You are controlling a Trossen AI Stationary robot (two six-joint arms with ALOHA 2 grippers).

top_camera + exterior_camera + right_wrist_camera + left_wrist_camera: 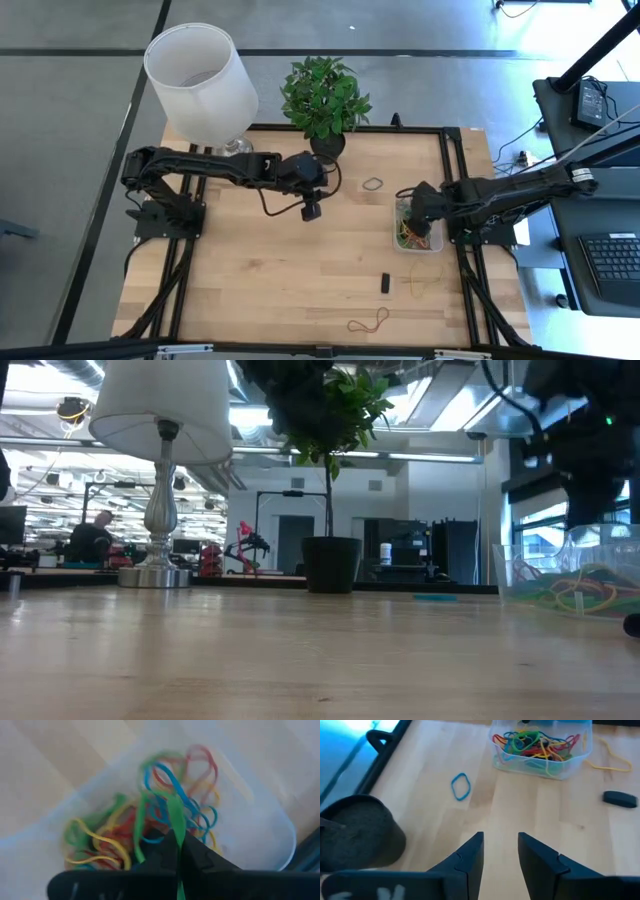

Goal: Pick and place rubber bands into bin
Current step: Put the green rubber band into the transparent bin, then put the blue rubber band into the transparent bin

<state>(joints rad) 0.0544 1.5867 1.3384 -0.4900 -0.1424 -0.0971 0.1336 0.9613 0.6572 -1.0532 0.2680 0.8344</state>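
The clear bin [418, 238] sits near the table's right edge, holding a tangle of coloured rubber bands [120, 835]. My right gripper [178, 851] hovers right over the bin [260, 830], shut on a green rubber band [175, 815]. Loose bands lie flat on the wood: a dark one [373, 184], blue in the left wrist view [461, 786], a yellow one [425, 276] and a reddish one [368, 321]. My left gripper [311, 210] waits open above mid-table [500, 851], touching nothing. My right gripper pinches one green rubber band between its two shut fingers [200, 860], coming from above and pointing down into the bin. The strand beside the fingers [176, 827] runs on from them, drawn out straight, toward the pile of bands in the bin.
A black plant pot [328, 145] and a white-shaded lamp [200, 75] stand at the far edge. A small black block [385, 283] lies near the yellow band. Bare wood stretches between the arms and across the table's near left part.
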